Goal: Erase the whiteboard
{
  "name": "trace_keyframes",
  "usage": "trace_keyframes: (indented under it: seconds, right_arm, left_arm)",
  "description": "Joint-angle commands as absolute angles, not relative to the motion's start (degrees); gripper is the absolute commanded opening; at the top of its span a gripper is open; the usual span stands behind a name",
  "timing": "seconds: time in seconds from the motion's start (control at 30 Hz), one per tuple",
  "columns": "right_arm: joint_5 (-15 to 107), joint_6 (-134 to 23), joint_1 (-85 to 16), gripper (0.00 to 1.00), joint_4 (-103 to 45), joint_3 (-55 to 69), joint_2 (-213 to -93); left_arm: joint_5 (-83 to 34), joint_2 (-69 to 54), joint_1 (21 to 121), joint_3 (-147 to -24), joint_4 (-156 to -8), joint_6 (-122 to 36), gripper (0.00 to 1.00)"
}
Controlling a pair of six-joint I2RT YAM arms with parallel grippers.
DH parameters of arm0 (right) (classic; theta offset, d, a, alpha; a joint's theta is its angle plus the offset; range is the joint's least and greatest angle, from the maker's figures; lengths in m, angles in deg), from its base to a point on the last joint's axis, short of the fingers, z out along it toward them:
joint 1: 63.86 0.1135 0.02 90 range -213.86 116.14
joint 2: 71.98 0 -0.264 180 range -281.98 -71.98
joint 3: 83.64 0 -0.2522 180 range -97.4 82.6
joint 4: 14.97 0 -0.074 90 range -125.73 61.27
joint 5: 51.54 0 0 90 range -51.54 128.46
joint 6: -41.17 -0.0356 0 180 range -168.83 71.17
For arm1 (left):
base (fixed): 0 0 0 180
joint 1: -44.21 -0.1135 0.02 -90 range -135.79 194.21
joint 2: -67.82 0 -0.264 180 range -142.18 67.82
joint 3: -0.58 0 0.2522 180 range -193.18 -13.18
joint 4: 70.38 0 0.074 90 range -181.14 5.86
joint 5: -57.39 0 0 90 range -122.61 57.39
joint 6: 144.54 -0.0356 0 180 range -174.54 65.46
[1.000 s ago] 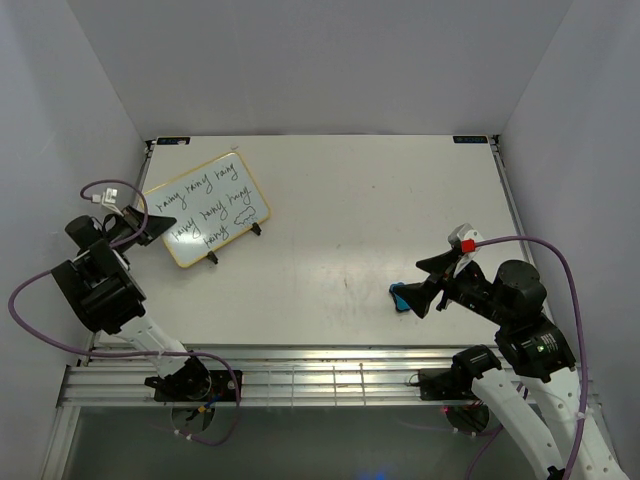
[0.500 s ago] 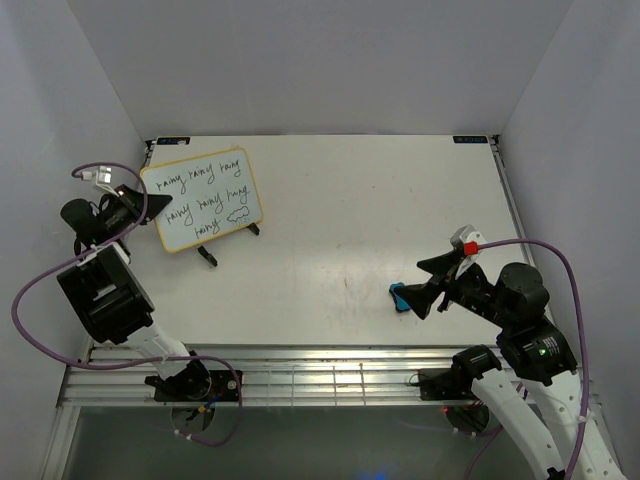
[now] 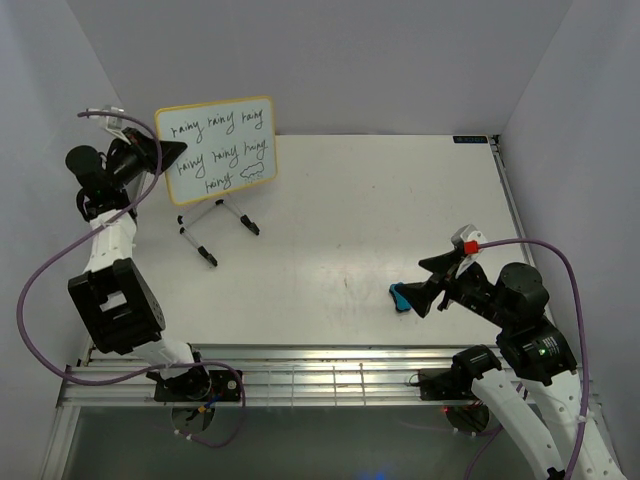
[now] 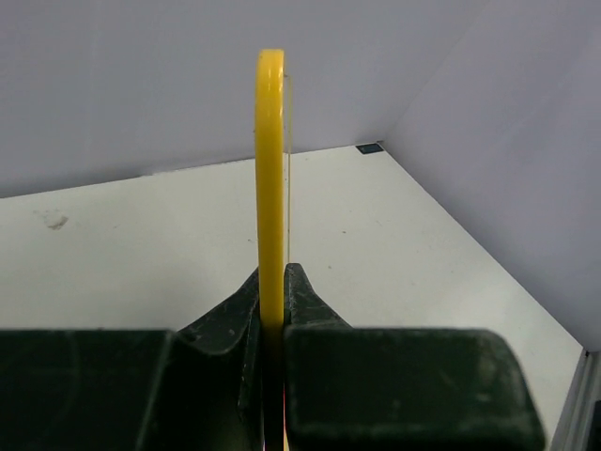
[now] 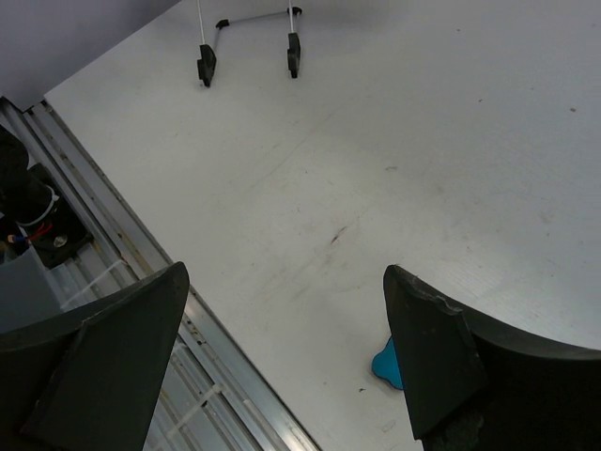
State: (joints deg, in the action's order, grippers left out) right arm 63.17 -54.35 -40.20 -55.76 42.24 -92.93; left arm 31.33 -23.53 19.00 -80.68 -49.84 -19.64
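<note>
The whiteboard [image 3: 218, 147], white with a yellow rim and black handwritten words, is held in the air at the far left, facing the top camera. My left gripper [image 3: 172, 152] is shut on its left rim. In the left wrist view the yellow rim [image 4: 270, 178] stands edge-on between the two black fingers. The blue eraser [image 3: 400, 298] lies on the table at the near right. My right gripper [image 3: 428, 287] is open and hovers over it. In the right wrist view only a corner of the eraser [image 5: 387, 363] shows by the right finger.
The board's wire stand with black feet [image 3: 215, 226] stands below it on the table; its feet show in the right wrist view [image 5: 250, 54]. Grey walls close in the left, back and right. A metal rail [image 3: 320, 375] runs along the near edge.
My left gripper has lifted the whiteboard off the table, up and toward the back, and tilted it to face the camera. The right arm has barely moved.
</note>
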Motion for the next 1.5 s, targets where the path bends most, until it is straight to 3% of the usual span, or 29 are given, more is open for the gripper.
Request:
trace_keyframes:
  seconds: [0.0,0.27,0.57,0.8,0.9,1.03,1.3,1.47]
  right_arm:
    - [60.26,-53.84,-39.96,0.90,-54.75,42.08,-92.81]
    - [52.71,-59.01,-39.96,0.90,-56.24,40.41,-99.13]
    - [35.48,-62.89,-40.04,0.90,-57.04,39.79,-110.54]
    - [43.99,-67.02,-40.04,0.90,-51.67,41.20,-116.00]
    - [44.25,-66.94,-40.04,0.90,-58.07,38.75,-125.65]
    - [40.67,-64.66,-39.96,1.00,-62.39,39.44,-134.11]
    - [42.23,-61.23,-39.26,0.81,-61.00,41.64,-142.03]
    - [41.01,-60.87,-37.76,0.79,-59.50,42.43,-145.36]
  left_arm:
    - [27.52,-17.44,24.50,-84.46,-55.65,-18.42,0.00]
    - [19.07,-5.76,32.60,-79.90,-79.80,-17.36,0.00]
    - [16.08,9.97,40.16,-57.76,-95.47,-17.27,0.00]
    - [10.73,14.03,42.80,-51.32,-107.25,-24.46,0.00]
    - [11.69,13.94,42.98,-50.71,-108.66,-25.97,0.00]
    - [12.04,13.68,43.33,-49.92,-108.67,-26.24,0.00]
    - [15.29,10.95,45.61,-50.27,-108.49,-26.41,0.00]
    - [15.03,11.21,46.05,-50.27,-108.58,-26.76,0.00]
